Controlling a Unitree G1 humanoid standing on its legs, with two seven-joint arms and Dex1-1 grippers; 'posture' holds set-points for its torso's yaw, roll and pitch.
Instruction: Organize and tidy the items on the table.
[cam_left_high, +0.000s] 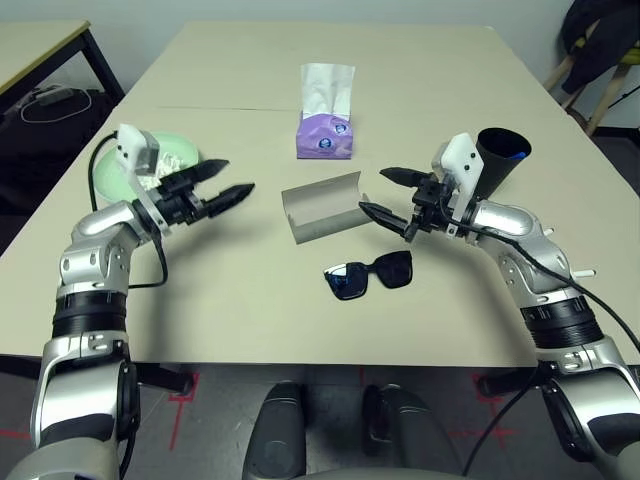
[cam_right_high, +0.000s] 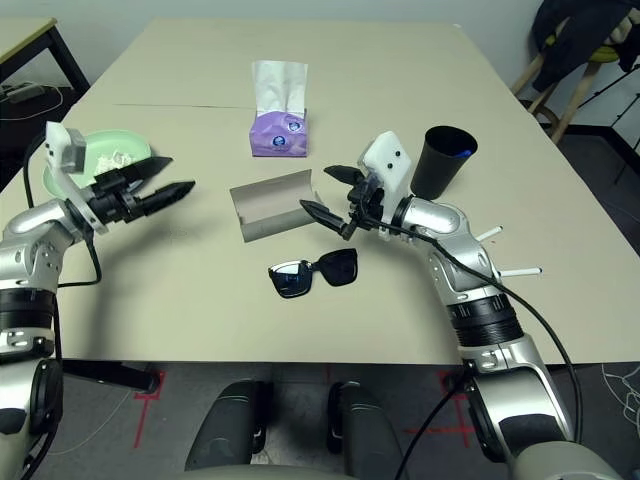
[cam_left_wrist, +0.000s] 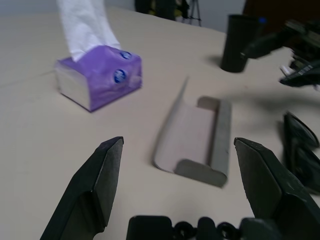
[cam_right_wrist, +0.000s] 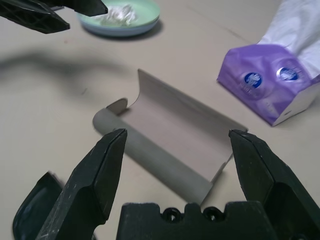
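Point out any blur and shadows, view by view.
Left wrist view: the right gripper is smeared, the black cup soft. Right wrist view: a dim shadow falls on the table beside the open glasses case. Left eye view: sunglasses sharp.

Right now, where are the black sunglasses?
In the left eye view the black sunglasses lie on the table near its front edge, just in front of the open grey glasses case, below the right hand.
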